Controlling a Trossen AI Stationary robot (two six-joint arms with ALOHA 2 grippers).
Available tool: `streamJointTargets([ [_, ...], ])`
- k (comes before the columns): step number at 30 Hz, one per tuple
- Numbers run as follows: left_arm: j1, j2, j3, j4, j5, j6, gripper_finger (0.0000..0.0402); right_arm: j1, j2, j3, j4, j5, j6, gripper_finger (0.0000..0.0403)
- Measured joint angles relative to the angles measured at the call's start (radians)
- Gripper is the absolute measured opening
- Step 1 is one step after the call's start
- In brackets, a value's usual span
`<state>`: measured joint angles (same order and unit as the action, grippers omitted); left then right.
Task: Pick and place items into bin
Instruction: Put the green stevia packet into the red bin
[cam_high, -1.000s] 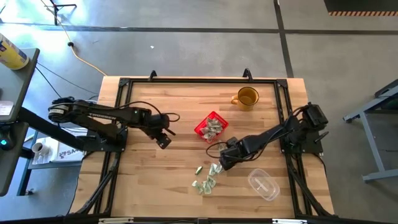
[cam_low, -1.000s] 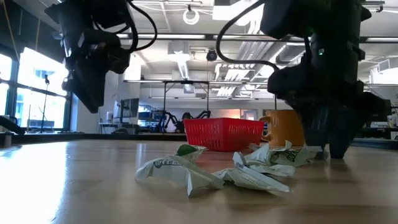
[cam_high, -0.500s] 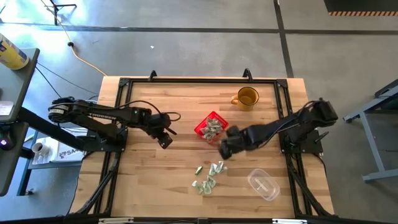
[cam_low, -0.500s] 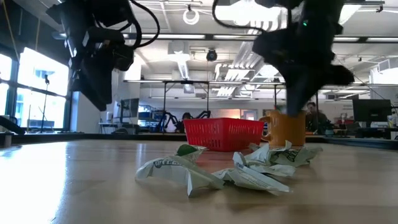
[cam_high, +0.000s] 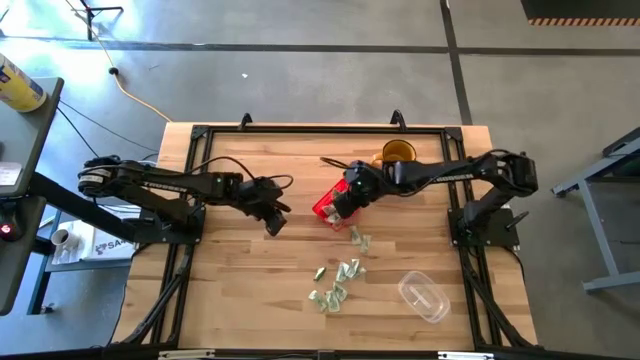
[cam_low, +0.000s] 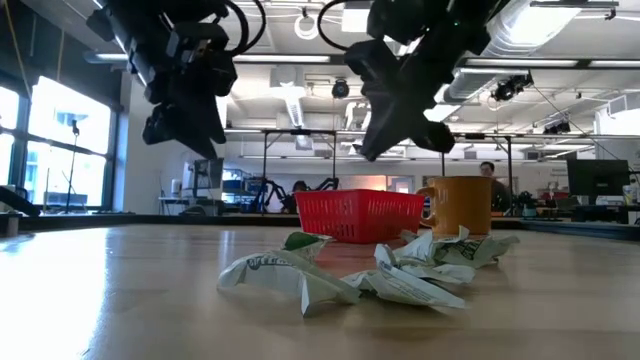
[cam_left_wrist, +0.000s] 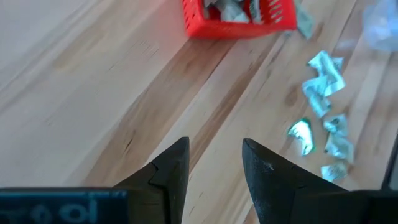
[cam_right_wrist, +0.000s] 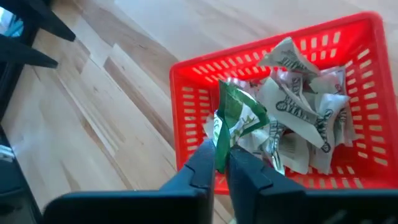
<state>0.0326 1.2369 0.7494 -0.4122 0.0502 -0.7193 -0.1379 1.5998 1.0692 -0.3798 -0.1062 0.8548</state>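
Note:
The red bin (cam_high: 322, 208) stands mid-table with several green-and-white wrapped items (cam_right_wrist: 305, 112) inside. My right gripper (cam_high: 338, 207) hangs over the bin, shut on one wrapped item (cam_right_wrist: 239, 118). More items (cam_high: 338, 282) lie loose on the wood nearer the table's front edge, and two items lie closer to the bin. My left gripper (cam_high: 275, 222) hovers to the left of the bin, open, with nothing between its fingers (cam_left_wrist: 177, 168). My right gripper pinches the wrapped item by one end (cam_right_wrist: 219, 138) between its two fingertips (cam_right_wrist: 205, 158). The rest of the wrapper sticks out past the tips. The fingers slant down from the table's right side. The item is lifted clear, above the bin.
An amber mug (cam_high: 397, 156) stands just beyond the bin toward the far edge. A clear plastic container (cam_high: 423, 297) lies near the front right. Bare wood stretches left of the bin and under my left gripper.
My right gripper has shut on an item at the loose pile, risen, and swung toward the far edge, ending above the bin with the item lifted clear. My left gripper has drifted a little toward the bin, still open.

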Motion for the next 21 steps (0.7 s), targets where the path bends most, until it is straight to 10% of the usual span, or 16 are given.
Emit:
streamJointTargets([
  [12,0.000,0.147,0.000,0.170,0.122,-0.072,0.0207,0.058,-0.016,0.017,-0.075,0.070,0.044,0.0262],
  [21,-0.054,0.282,0.044,0.261,0.183,-0.072,0.0210,0.283,-0.039,0.163,-0.605,0.327,0.318,0.0291],
])
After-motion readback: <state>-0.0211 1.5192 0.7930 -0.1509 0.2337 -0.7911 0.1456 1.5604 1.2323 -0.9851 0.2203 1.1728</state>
